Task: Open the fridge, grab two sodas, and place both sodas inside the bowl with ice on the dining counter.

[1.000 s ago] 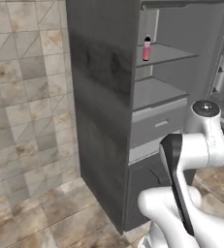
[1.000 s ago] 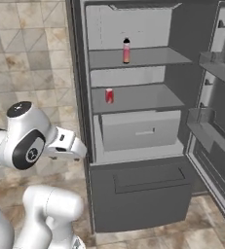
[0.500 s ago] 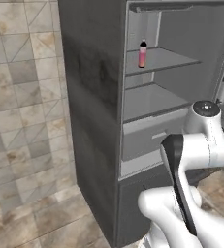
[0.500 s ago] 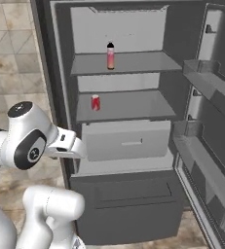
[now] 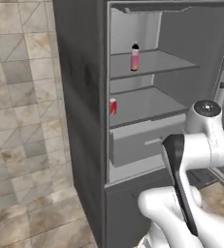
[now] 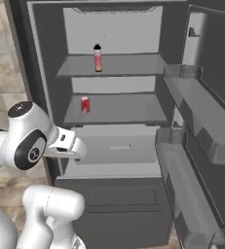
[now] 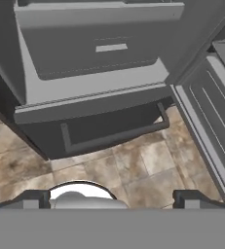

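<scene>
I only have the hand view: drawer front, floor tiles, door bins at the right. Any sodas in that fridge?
Observer: Yes. A slim pink bottle with a black cap stands on the upper shelf, upright.
Operator: Second one?
Observer: A short red can stands on the shelf below, toward the left side, directly above the drawer you see.
Operator: Door fully out of the way?
Observer: The fridge door is swung wide open to the right, its bins facing the compartment.
Operator: Gripper holding anything?
Observer: No, the gripper is open, pointing down at the floor.
</scene>
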